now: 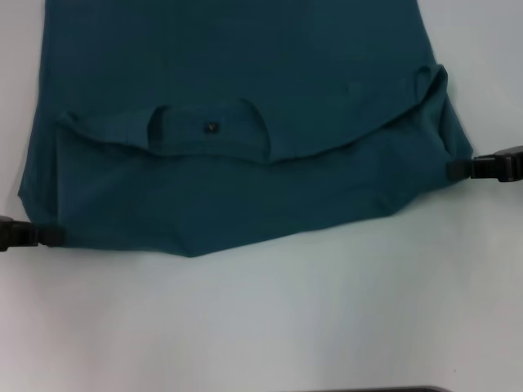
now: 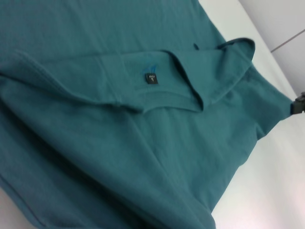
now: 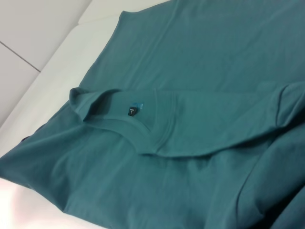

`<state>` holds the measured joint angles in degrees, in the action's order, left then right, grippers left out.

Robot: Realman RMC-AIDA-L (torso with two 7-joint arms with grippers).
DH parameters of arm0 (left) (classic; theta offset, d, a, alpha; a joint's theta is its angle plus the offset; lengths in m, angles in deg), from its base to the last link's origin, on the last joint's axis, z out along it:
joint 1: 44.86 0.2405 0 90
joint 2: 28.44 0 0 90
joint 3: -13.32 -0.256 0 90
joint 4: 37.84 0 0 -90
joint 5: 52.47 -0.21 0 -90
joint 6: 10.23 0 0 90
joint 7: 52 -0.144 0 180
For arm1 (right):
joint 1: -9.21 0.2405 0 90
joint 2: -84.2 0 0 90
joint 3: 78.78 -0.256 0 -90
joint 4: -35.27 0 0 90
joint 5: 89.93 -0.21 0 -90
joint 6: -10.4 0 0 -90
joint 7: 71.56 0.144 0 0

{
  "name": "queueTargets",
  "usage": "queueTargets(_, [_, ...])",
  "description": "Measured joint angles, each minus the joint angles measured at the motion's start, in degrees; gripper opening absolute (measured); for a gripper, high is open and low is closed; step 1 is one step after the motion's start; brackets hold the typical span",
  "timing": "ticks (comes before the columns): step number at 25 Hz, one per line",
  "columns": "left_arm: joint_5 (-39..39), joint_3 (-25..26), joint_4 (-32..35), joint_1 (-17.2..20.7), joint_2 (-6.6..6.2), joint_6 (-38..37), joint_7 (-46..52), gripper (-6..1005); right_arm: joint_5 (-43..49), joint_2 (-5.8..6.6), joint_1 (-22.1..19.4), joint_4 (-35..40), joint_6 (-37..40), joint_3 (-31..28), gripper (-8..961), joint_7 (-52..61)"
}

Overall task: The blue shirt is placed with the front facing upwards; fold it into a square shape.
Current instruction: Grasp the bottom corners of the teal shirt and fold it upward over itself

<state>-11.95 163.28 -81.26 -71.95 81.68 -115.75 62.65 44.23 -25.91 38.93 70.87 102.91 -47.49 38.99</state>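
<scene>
The teal shirt lies spread flat, near part folded over, collar with black label showing.

From my seat, bare table lies open nearside of the blue shirt (cloth covers the far part); grippers flank both edges.

The large cotton short-sleeved shirt is plain dark teal-blue, with a small black neck label. The smooth desk is white. Both end effectors are black.
</scene>
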Motion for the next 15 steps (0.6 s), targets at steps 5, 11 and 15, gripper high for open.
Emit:
queueTargets(5, [0.0, 3.51, -0.57, 0.12, -0.13, -0.75, -0.34, 1, -0.07, 0.23, -0.39, 0.0, 0.26, -1.11, 68, -0.26])
queueTargets(11, [1.67, 6.17, -0.21, -1.94, -0.15, 0.73, -0.77, 1, -1.01, 0.38, 1.24, -0.11, -0.45, -3.17, 70, -1.21])
queueTargets(15, [3.47, 8.14, -0.13, -2.81, -0.18, 2.32, -0.05, 1, -3.22, 0.41, 2.12, -0.44, -2.09, -3.34, 72, -1.07])
